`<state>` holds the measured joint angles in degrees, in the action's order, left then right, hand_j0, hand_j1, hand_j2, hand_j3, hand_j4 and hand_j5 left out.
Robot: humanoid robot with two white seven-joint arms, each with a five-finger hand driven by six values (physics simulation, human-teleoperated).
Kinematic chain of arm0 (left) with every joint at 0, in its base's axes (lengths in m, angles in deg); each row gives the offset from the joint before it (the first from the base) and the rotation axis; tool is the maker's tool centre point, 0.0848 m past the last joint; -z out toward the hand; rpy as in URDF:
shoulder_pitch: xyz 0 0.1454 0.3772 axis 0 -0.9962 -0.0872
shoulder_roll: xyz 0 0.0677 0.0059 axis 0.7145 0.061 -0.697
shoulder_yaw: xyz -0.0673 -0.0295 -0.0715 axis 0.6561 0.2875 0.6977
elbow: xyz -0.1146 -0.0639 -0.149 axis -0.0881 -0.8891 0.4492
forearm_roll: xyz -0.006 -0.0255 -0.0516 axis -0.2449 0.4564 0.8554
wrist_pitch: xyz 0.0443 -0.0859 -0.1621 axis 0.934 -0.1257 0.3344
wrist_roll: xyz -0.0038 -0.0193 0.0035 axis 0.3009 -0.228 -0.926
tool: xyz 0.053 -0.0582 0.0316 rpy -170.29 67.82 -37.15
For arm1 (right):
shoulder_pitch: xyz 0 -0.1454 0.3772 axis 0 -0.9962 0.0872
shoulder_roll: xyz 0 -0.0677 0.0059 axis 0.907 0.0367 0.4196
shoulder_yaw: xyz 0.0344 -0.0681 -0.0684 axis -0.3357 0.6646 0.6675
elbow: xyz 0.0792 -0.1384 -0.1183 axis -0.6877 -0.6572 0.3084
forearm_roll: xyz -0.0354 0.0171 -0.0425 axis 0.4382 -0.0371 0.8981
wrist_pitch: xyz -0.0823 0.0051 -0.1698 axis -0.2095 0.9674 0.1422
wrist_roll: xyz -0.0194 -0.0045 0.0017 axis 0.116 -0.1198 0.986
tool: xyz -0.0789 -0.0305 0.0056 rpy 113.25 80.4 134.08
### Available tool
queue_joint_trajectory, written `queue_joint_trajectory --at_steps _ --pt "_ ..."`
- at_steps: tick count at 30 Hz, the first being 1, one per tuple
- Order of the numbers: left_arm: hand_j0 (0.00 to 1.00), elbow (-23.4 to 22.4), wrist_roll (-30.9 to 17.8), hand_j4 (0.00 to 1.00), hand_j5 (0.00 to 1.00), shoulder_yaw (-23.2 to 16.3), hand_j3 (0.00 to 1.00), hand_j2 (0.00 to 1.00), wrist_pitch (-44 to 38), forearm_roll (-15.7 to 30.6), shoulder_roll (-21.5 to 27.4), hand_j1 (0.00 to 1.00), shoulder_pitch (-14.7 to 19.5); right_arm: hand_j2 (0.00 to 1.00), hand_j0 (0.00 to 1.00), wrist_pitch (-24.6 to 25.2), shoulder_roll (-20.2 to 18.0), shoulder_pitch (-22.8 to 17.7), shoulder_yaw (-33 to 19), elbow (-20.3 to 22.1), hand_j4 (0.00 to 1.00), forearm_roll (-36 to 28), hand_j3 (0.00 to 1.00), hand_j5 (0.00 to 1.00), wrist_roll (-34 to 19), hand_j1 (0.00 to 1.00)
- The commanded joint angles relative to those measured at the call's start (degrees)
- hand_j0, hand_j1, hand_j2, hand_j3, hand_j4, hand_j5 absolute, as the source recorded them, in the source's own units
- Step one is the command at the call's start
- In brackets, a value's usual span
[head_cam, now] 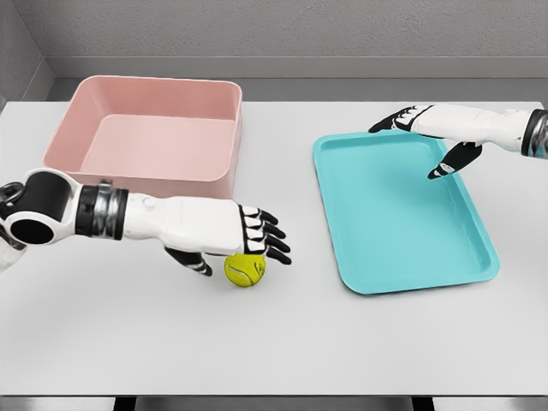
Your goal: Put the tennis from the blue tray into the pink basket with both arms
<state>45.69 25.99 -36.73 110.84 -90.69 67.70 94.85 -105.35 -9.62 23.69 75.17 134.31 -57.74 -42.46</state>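
White counter (360, 342) carries pink basket (77, 128) at far left and blue tray (377, 274) at right. Tennis ball (245, 270) sits on counter between them, just under left robot hand (257, 233), fingers extended over it, not closed around it. Right robot hand (428, 137) hovers over tray's far edge, fingers spread, holding nothing.

A simulated test bench rather than any lived-in room — a plain white table (282, 342) against bare grey walls (300, 30), everything smooth and flatly rendered. On it sit only a pink basket (77, 128), a blue tray (479, 244) and a tennis ball — staged props.
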Motion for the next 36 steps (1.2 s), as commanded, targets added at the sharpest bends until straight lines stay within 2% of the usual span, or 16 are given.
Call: queue_joint_trajectory --at_steps 1,6,11,18,24,36 --pt "1.0 0.0 -1.5 1.0 1.0 0.1 1.0 1.0 -0.2 -0.7 -1.1 1.0 0.0 1.0 1.0 0.2 -0.2 0.0 -0.1 0.0 1.0 -0.4 1.0 1.0 0.0 1.0" --pt "1.0 0.0 -7.6 1.0 1.0 0.3 1.0 1.0 -2.2 0.2 -2.3 1.0 0.0 1.0 1.0 0.2 -0.1 0.0 -0.1 0.0 1.0 -0.4 1.0 1.0 0.0 1.0" --pt "1.0 -0.1 -7.3 1.0 1.0 0.9 1.0 1.0 -2.2 0.2 -3.2 1.0 0.5 1.0 1.0 0.2 0.0 0.0 0.0 0.0 1.0 -0.4 1.0 1.0 0.0 1.0" --pt "1.0 -4.7 -7.1 1.0 1.0 0.7 1.0 1.0 -2.2 -0.6 -4.2 1.0 0.4 1.0 1.0 0.2 -0.1 0.1 0.0 0.0 1.0 -0.4 1.0 1.0 0.0 1.0" --pt "1.0 -5.7 -7.0 1.0 1.0 0.6 1.0 1.0 -5.0 -0.8 -6.0 1.0 -0.4 1.0 1.0 0.2 -0.1 0.1 0.1 0.0 1.0 -0.4 1.0 1.0 0.0 1.0" --pt "1.0 -5.2 -7.0 1.0 1.0 1.3 1.0 1.0 -5.1 -0.8 -5.3 1.0 -2.3 1.0 1.0 0.2 0.2 0.0 0.2 0.0 1.0 -0.4 1.0 1.0 -0.1 1.0"
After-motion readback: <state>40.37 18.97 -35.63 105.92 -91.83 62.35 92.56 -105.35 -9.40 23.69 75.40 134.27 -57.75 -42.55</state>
